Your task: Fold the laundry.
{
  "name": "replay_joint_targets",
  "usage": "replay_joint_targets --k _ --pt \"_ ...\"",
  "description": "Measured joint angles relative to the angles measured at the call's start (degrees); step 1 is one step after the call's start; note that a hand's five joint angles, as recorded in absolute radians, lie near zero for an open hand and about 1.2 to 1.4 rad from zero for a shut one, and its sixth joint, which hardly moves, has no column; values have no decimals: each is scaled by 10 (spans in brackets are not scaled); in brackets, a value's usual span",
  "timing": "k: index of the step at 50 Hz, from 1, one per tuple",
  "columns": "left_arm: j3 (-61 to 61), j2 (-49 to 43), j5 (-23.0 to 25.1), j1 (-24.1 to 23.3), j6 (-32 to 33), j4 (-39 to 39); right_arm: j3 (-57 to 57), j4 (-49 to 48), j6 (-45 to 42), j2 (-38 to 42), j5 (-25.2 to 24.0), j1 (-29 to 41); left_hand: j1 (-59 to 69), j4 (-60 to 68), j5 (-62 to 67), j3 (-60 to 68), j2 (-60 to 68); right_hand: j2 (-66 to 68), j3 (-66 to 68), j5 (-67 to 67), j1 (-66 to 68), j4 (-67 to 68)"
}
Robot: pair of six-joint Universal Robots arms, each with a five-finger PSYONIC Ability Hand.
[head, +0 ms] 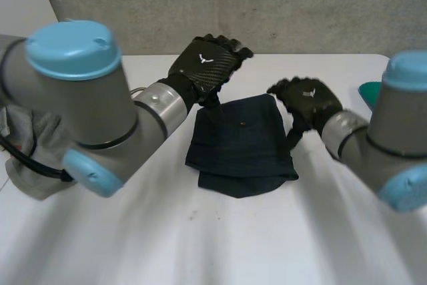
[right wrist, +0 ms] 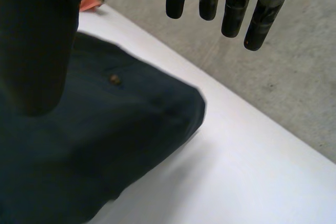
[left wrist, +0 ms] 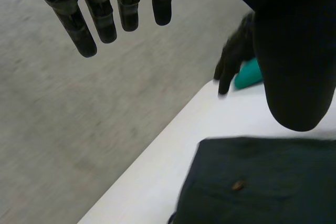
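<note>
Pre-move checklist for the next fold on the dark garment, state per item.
1. Left hand open, empty: ok.
2. Right hand open, empty: ok.
3. Dark blue garment flat on white table: ok.
4. Garment layers aligned: not ok, lower layer pokes out at near edge.
5. Grey cloth apart from garment: ok.
6. Hands touching garment's far corners: no.

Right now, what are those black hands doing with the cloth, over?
Left hand open, right hand open. Dark blue garment folded flat, unheld. Grey cloth off to the side.
</note>
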Motion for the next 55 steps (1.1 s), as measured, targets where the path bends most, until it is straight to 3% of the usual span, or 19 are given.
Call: replay_joint_targets --k 6,10,19,28,35,40,42,43,44,48,55 --pt "-69 56 118 37 -10 -1 140 -104 -36 -21 -7 22 0 0 0 0 0 0 0 0 0 0" --pt "-88 68 144 52 -24 -3 176 -155 -47 -10 -11 38 0 0 0 0 0 0 0 0 0 0" --pt "-98 69 147 58 -47 -4 164 -276 -54 86 -4 71 0 -6 0 5 0 0 0 0 0 0" --pt "-98 69 144 55 -47 -4 69 -286 -55 153 51 75 0 -6 0 5 0 0 0 0 0 0" --pt "-98 71 144 55 -47 -3 1 -265 -55 190 65 74 0 -6 0 5 0 18 24 7 25 5" --pt "-98 72 144 55 -47 -3 -52 -230 -55 218 57 74 0 -6 0 5 0 209 211 92 193 188" --pt "-98 72 144 56 -47 -3 -61 -224 -55 223 54 73 0 -6 0 5 0 209 211 92 193 188" --pt "-98 72 144 56 -47 -3 -80 -213 -54 232 46 73 0 -6 0 5 0 440 437 105 353 415" --pt "-98 72 144 56 -47 -3 -93 -206 -54 238 40 73 0 -6 0 5 0 489 484 105 378 464" --pt "-98 72 144 58 -47 -3 -128 -193 -53 251 26 73 0 -6 0 5 0 555 555 105 425 536" --pt "-98 77 143 61 -48 -3 -190 -189 -51 246 18 63 0 -6 0 5 0 558 566 105 455 545"
